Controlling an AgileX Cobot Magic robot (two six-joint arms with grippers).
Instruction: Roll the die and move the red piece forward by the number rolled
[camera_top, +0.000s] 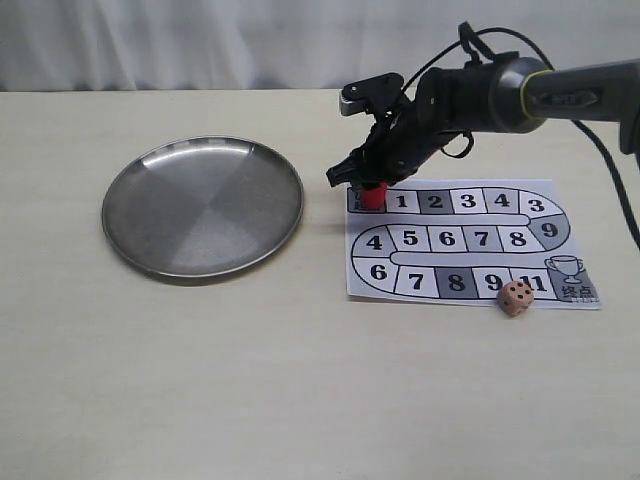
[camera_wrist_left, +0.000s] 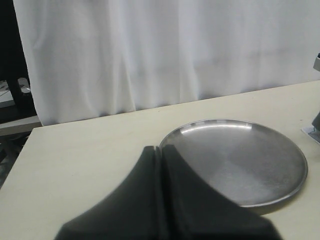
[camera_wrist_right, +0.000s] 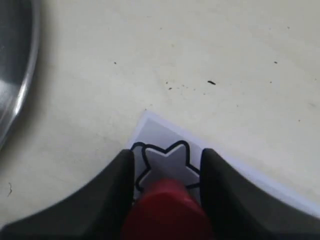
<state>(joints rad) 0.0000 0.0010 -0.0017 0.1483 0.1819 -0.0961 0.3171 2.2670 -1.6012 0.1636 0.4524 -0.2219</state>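
Observation:
The red piece (camera_top: 373, 194) (camera_wrist_right: 167, 212) stands on the star square (camera_wrist_right: 167, 159) at the far left corner of the paper game board (camera_top: 465, 257). My right gripper (camera_top: 366, 185) (camera_wrist_right: 167, 160) reaches down over it, a finger pressed against each side, shut on it. The die (camera_top: 516, 298), a pinkish-tan cube with dark pips, lies at the board's front edge beside square 11, well away from both grippers. My left gripper (camera_wrist_left: 160, 149) is shut and empty, hanging over the table near the plate; it does not appear in the exterior view.
A round steel plate (camera_top: 203, 206) (camera_wrist_left: 240, 160) lies left of the board, its rim (camera_wrist_right: 20, 75) close to the star corner. A white curtain hangs behind the table. The right arm's cables hang over the board's far side.

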